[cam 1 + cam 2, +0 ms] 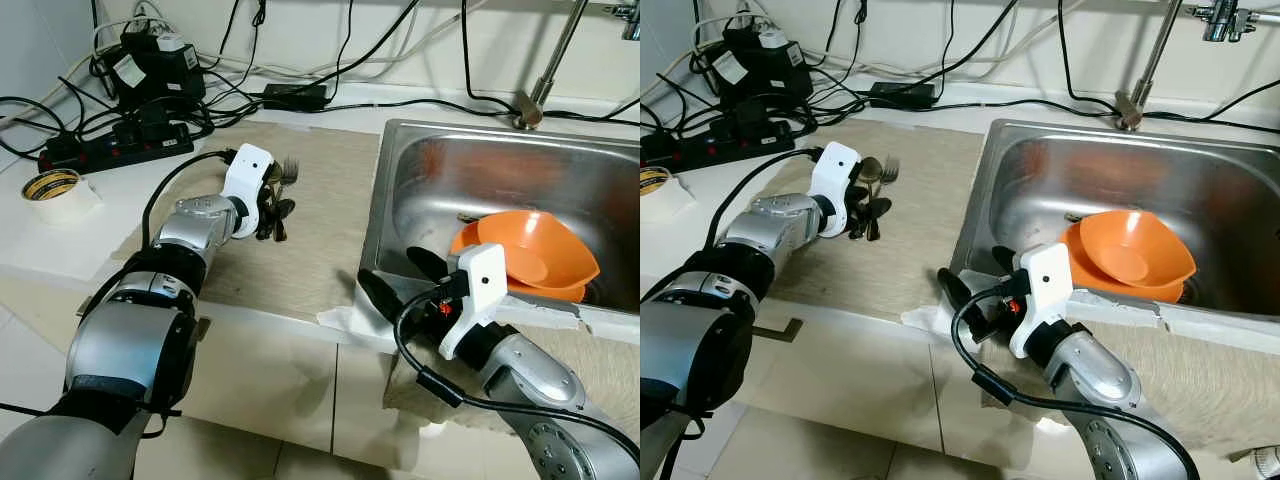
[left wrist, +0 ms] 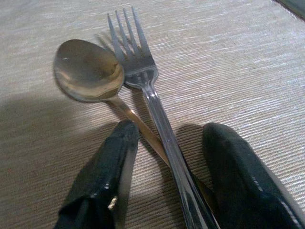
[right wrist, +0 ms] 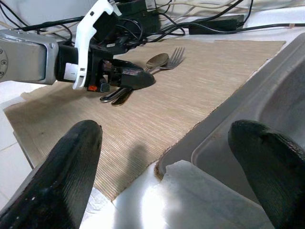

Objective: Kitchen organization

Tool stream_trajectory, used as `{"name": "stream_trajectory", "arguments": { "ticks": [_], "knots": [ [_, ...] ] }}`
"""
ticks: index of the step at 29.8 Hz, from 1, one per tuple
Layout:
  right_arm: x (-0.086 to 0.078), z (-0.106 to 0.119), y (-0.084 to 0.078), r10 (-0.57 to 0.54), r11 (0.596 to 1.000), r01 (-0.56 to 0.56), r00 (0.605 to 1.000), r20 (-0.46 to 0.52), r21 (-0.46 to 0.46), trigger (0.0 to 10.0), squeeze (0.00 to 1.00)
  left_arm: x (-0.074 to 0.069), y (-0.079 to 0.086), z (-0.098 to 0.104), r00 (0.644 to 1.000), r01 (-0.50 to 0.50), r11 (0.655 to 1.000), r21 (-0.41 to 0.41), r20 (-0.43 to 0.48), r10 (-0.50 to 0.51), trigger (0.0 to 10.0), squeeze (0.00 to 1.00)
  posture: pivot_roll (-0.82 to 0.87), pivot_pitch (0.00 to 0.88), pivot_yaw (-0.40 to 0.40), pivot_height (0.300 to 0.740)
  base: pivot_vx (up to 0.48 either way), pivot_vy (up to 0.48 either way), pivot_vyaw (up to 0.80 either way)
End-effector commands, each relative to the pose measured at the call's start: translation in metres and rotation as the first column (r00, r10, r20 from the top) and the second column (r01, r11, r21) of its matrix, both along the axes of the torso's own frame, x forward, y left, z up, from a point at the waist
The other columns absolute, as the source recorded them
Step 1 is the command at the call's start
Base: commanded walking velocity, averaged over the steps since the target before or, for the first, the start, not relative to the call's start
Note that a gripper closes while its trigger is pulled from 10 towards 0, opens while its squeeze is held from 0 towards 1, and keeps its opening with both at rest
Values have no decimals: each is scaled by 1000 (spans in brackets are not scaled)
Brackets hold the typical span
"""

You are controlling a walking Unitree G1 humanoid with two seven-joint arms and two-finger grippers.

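Clearly the left gripper [image 2: 164,176] straddles the crossed spoon [image 2: 88,69] and fork [image 2: 138,62] handles, fingers apart; closing could scissor one loose

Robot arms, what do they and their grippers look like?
Both arms are glossy silver shells with black joint sections. Each wrist carries a white plastic housing, and a black cable loops along each forearm. The left gripper and right gripper each have two long black rounded fingers. A small red light glows by the right wrist.
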State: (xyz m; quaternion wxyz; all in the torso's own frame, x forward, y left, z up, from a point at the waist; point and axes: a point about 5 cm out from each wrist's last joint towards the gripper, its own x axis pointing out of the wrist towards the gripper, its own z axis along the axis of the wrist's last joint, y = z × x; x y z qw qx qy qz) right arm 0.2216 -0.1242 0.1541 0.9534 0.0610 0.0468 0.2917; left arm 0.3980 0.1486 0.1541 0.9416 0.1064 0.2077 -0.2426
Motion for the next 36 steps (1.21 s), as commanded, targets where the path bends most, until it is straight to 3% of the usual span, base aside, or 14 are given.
{"name": "stream_trajectory", "arguments": {
  "ticks": [1,12,19,27,36],
  "knots": [
    [-1,2,0,-9,1000,9,1000,10,-4,10000,0,-7,7,-17,998,2,998,66,-66,2,0,0,-114,0,69,736,0,0,0],
    [-1,1,0,-18,1000,18,1000,3,-3,10000,0,-5,8,-12,1000,6,994,106,5,-7,0,31,-109,0,70,736,0,0,0],
    [-1,0,0,-21,1000,21,1000,-2,-3,10000,0,3,10,13,986,-53,996,-73,151,63,0,125,-106,0,69,736,0,0,0],
    [-1,-1,-1,-20,1000,20,1000,-10,-5,10000,0,1,18,25,966,-67,972,-225,228,119,0,200,-98,0,64,736,0,0,0],
    [2,-2,0,-6,1000,6,1000,-8,-9,10000,0,-4,18,26,962,-43,966,-255,251,109,0,204,-82,0,56,736,0,0,0]
  ]
}}
